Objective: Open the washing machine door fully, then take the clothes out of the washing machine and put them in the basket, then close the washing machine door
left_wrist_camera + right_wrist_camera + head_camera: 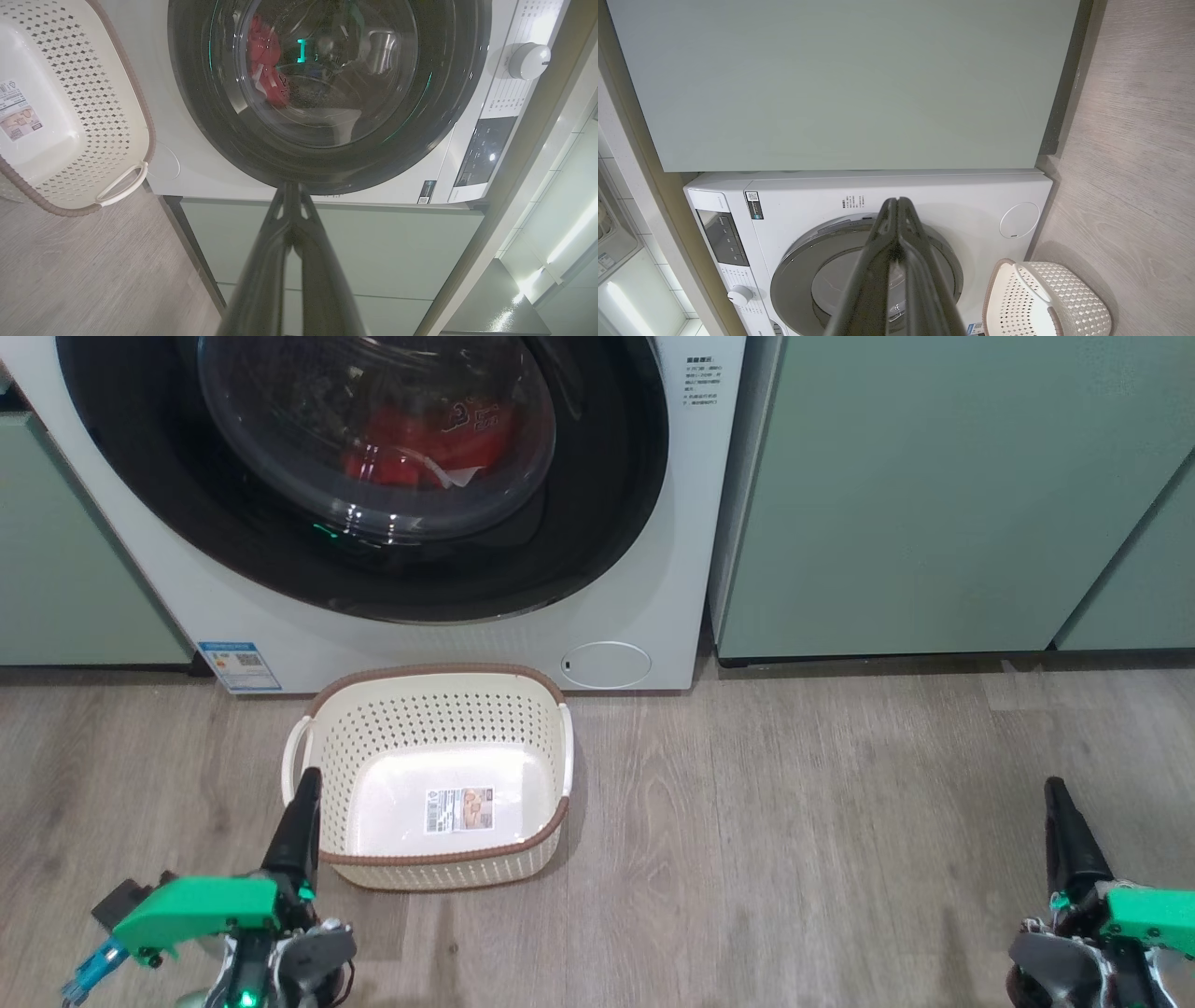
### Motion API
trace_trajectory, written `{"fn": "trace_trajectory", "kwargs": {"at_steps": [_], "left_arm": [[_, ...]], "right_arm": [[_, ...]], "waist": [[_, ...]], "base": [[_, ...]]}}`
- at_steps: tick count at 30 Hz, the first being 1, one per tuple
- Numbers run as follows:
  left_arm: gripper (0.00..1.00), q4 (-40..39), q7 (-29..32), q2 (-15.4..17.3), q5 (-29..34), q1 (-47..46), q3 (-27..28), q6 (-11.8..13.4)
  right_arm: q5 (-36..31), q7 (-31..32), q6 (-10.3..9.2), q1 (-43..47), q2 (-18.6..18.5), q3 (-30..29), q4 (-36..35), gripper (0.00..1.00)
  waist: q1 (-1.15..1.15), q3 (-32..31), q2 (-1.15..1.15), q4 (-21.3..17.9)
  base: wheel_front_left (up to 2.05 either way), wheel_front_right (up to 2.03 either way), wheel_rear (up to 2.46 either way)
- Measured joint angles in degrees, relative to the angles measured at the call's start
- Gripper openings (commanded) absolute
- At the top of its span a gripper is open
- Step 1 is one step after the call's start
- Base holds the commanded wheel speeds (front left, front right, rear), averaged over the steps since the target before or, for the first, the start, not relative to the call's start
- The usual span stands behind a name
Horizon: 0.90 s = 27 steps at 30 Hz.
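On my left gripper [292, 189] the two long fingers are pressed together, with nothing between them. My right gripper [896, 201] is the same: fingers together, holding nothing. Both are held well above the floor [794, 821], well apart, the left one, seen from above, just beside the near left corner of the basket [439, 672].

The basket sits on the floor right in front of the washing machine [653, 616], and there is nothing in it. The washing machine door [597, 476] is shut. I can see the red clothes [420, 443] through the glass, down in the drum.

So I think I am at the very first step: opening the door. Next I need to bring one gripper to the edge of the black rim, spread its fingers, and pull. I cannot tell where the handle is.
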Motion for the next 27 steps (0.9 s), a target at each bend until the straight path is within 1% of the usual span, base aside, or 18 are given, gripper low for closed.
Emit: {"fn": "trace_trajectory", "kwargs": {"at_steps": [17, 18, 25, 27], "left_arm": [[0.00, 0.00, 0.00, 0.00, 0.00, 0.00, 0.00, 0.00], [1.00, 0.00, 0.00, 0.00, 0.00, 0.00, 0.00, 0.00], [1.00, 6.04, -0.02, -0.53, 0.00, 4.78, -0.14, 0.01], [1.00, 7.00, -0.12, -0.65, 0.00, 6.24, -0.19, 0.03]], "right_arm": [[-0.01, 0.00, 0.00, 0.00, 0.00, 0.00, 0.00, 0.00], [0.00, 0.00, 0.00, 0.00, 0.00, 0.00, 0.00, 1.00], [-0.01, -0.01, 0.02, 2.82, 0.68, 0.14, 6.38, 1.00], [-0.01, -0.09, 0.02, 3.82, 0.69, 0.22, 7.06, 1.00]], "waist": [[0.00, 0.00, 0.00, 0.00], [0.00, 0.00, 0.00, 0.00], [0.00, 0.03, 0.00, 0.00], [0.00, 0.08, 0.00, 0.00]], "base": [[0.00, 0.00, 0.00], [0.00, 0.00, 0.00], [0.00, 0.00, 0.00], [0.00, 0.00, 0.00]]}}
